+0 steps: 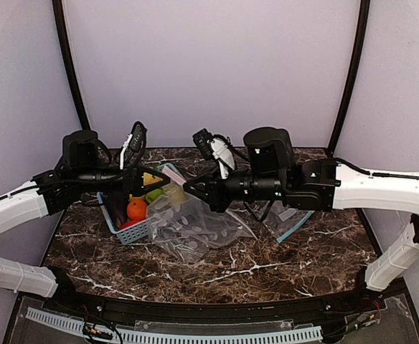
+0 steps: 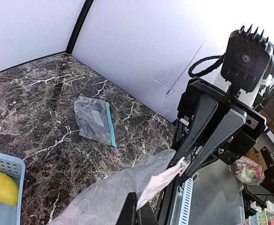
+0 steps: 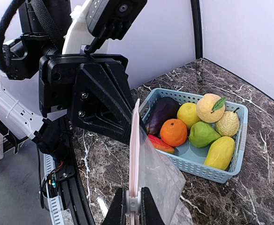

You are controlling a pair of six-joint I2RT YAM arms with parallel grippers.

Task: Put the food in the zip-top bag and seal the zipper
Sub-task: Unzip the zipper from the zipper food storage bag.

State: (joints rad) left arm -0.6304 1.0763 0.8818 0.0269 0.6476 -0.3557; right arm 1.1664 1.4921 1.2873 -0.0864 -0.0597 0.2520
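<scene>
Well, nothing's gone in yet! The left gripper (image 2: 137, 209) and right gripper (image 3: 132, 208) each have their jaws pinching the top edge of the bag (image 1: 191, 228), holding it up between them over the bench (image 1: 281, 265). Its mouth looks closed from the right wrist. All the food (image 3: 193, 126) sits in the basket (image 3: 211, 174), just left of the bag. A spare bag (image 2: 97, 121) lies far right. Opening, loading and sealing all remain, I'd say.
</scene>
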